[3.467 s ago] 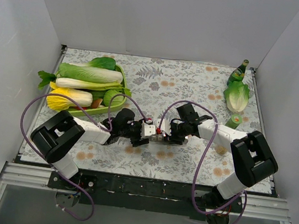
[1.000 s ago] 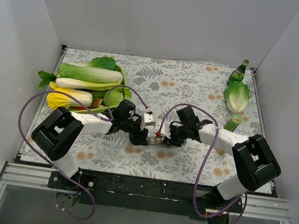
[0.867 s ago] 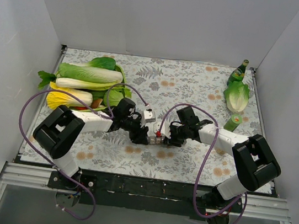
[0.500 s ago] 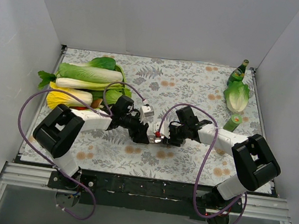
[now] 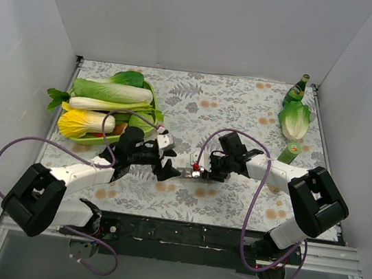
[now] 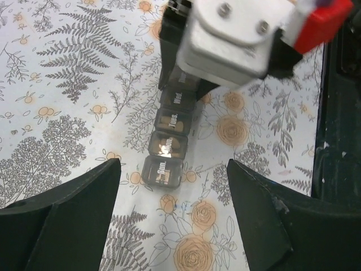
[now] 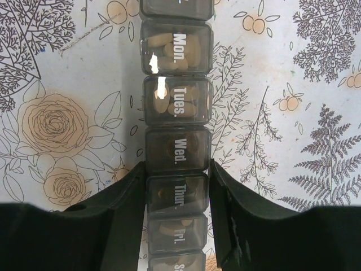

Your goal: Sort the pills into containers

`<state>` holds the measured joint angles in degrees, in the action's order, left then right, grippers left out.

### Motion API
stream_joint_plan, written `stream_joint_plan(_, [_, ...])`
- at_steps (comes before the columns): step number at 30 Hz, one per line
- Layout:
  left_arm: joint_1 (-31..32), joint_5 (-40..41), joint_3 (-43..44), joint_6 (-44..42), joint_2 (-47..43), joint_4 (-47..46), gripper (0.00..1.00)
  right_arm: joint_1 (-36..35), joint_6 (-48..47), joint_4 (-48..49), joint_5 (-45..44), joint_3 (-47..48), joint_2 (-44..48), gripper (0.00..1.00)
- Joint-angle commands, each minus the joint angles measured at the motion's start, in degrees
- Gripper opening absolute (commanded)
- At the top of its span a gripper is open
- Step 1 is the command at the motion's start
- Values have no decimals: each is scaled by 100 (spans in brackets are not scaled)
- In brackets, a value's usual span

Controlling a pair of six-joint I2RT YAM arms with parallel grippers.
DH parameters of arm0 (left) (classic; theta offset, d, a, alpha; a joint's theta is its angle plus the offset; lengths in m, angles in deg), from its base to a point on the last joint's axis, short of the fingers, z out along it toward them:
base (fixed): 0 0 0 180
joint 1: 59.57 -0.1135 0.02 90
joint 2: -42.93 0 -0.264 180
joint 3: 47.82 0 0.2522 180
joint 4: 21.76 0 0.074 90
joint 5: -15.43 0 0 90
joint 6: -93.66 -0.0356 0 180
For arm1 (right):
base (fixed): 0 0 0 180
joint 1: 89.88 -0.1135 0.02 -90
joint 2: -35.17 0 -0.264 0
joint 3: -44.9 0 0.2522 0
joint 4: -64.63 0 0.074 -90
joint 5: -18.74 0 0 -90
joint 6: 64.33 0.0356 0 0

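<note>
Clamping the containers from both sides, the right gripper has its fingers pressed against the Thur. and Fri. compartments. The strip lies flat on the floral tablecloth near the table's middle, labelled lids up, with tan pills showing through Mon. and Tues. The left gripper hangs above the strip's free end with jaws spread wide, one finger on either side of the Sun. compartment, touching nothing. Farther out, a green tray of cabbages sits at the left, and a green bottle stands in the far right corner.
</note>
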<state>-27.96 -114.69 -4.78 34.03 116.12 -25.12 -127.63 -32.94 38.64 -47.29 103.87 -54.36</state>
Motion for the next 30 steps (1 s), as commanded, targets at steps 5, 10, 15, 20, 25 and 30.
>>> stream_joint_plan(5, [371, 610, -608, -1718, -429, -169, 76, -39, -28, -263, -322, -171, -327, 35])
stream_joint_plan(10, [538, 1023, -441, -1833, 54, -387, 76, -39, -19, -271, -314, -170, -319, 34])
stream_joint_plan(15, [635, 1260, -247, -1903, 494, -467, 75, -39, -19, -254, -322, -188, -319, 34])
stream_joint_plan(20, [653, 1436, -151, -1886, 758, -599, 74, -47, -19, -254, -322, -214, -301, 34])
stream_joint_plan(25, [644, 1603, -10, -1824, 916, -546, 70, -39, -10, -245, -314, -215, -301, 34])
stream_joint_plan(30, [644, 1788, 104, -1771, 1004, -423, 65, -39, -19, -245, -322, -223, -310, 34])
